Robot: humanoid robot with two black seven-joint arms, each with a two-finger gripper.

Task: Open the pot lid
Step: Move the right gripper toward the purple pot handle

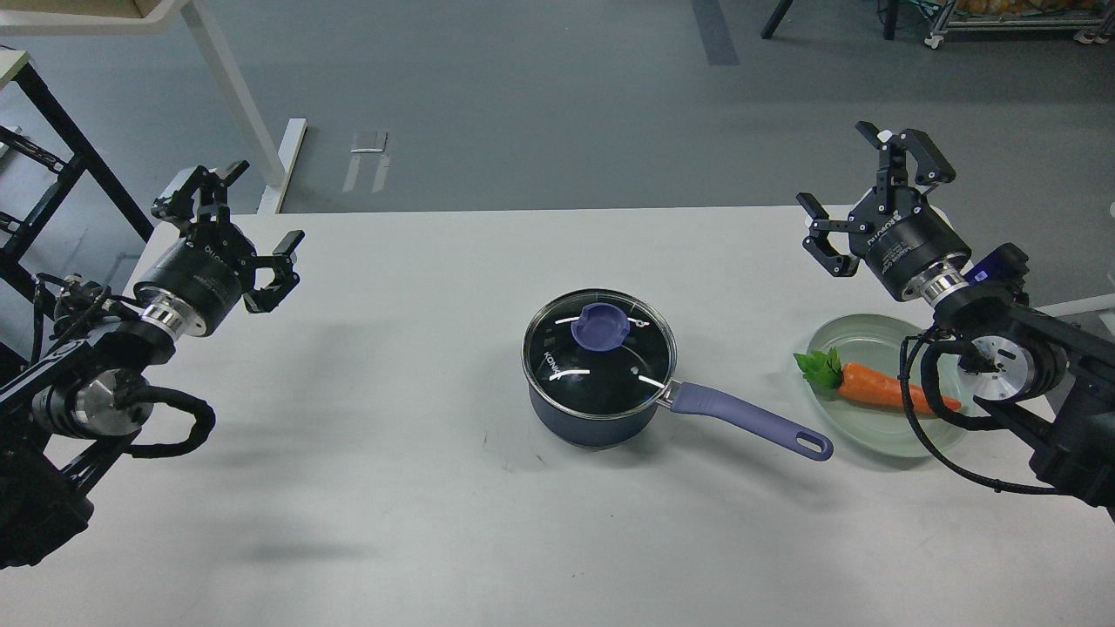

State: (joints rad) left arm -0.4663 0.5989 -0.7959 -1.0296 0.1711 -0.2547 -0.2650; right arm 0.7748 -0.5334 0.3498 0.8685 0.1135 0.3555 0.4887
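Grey workshop floor stretches behind a white table (418,522), with a white desk leg and a black frame off to the left. Near the table's middle sits the saucepan (592,422), dark blue, its lavender handle (749,420) running out to the right and toward the near edge, ending in a loop. The glass lid (599,350) rests squarely on the pan's rim, blue-purple knob (602,327) up. To the right, just past the handle's loop, a pale green glass plate (849,435) holds a toy carrot (880,388) with green leaves. Both arms hang well clear of the pan. The left gripper (253,209) hovers over the table's far left corner, its 2 fingers spread wide and empty. The right gripper (858,178) hovers beyond the plate, fingers likewise spread wide, holding nothing.
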